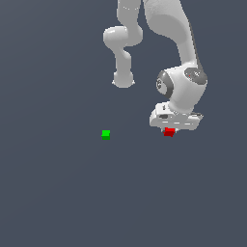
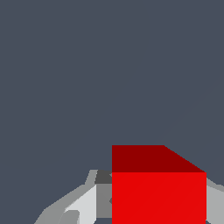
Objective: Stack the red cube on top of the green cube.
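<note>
The red cube (image 1: pixel 169 131) sits directly under my white hand, between the fingers of my gripper (image 1: pixel 169 131). In the wrist view the red cube (image 2: pixel 158 192) looks large and fills the gap of the gripper (image 2: pixel 158 209). One grey finger (image 2: pixel 103 197) lies against one side of the cube and the other finger (image 2: pixel 215 204) against the opposite side. The gripper looks shut on the cube. The green cube (image 1: pixel 105 134) stands alone on the floor, well off toward the exterior view's left. It does not show in the wrist view.
The arm's links (image 1: pixel 176 43) rise above the hand, with a white jointed part standing behind and between the two cubes. The plain dark grey floor (image 1: pixel 72 193) runs all around.
</note>
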Controlling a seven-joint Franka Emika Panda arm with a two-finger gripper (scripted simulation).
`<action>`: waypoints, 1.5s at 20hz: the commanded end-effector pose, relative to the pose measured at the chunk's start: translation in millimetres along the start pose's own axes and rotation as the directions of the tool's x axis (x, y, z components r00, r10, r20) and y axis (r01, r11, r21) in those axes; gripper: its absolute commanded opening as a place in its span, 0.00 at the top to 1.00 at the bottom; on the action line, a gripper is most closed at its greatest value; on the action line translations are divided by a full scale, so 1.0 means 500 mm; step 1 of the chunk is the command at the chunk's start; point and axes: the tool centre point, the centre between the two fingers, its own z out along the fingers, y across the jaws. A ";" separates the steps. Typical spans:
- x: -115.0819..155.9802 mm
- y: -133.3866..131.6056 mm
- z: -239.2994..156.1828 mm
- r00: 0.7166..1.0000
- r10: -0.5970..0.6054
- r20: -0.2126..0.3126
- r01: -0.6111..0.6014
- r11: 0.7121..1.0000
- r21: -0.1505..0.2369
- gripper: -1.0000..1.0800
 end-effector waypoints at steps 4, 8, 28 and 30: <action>-0.001 0.017 0.003 1.000 0.000 0.000 0.000 1.000 0.000 1.00; -0.002 0.056 0.010 1.000 0.000 0.000 0.000 1.000 0.000 1.00; -0.010 0.490 0.087 1.000 0.001 0.001 -0.001 1.000 -0.001 1.00; -0.009 0.525 0.094 1.000 0.001 0.001 -0.001 1.000 -0.001 1.00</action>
